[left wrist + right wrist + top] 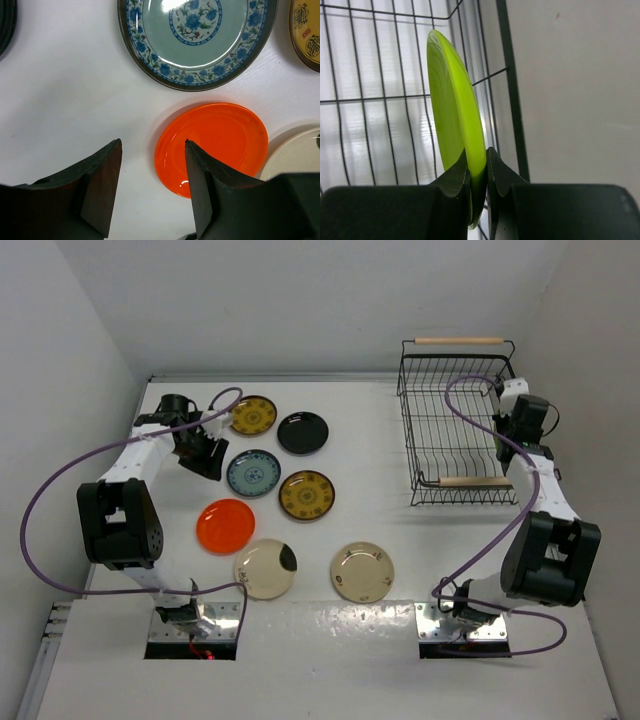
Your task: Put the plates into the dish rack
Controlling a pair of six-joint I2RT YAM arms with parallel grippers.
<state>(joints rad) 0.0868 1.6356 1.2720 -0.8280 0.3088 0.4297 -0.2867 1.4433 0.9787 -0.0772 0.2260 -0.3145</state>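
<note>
Tightly clenched on the lower rim of a lime green plate [455, 110]: right gripper [478, 167], fingers pressed to both faces, plate upright on edge. Just behind the plate, the wire grid of the dish rack [506, 75], at the rack's right side; whether touching the wires or clear of them, impossible to tell. Well left of the rack, left gripper [153, 145] released, jaws spread wide with nothing between them, poised over bare table [60, 90] at the edge of an orange-red plate [215, 145]. Flat on the table, all left of the rack and apart from it: blue-grey patterned plate [195, 40], glossy black plate [302, 432], far mustard-yellow plate [254, 415], near mustard-yellow plate [307, 494]. Nearer the arm bases, still left of the rack: left cream plate [265, 568] with a dark patch, right cream plate [362, 571] not far off the rack's front-left corner.
</note>
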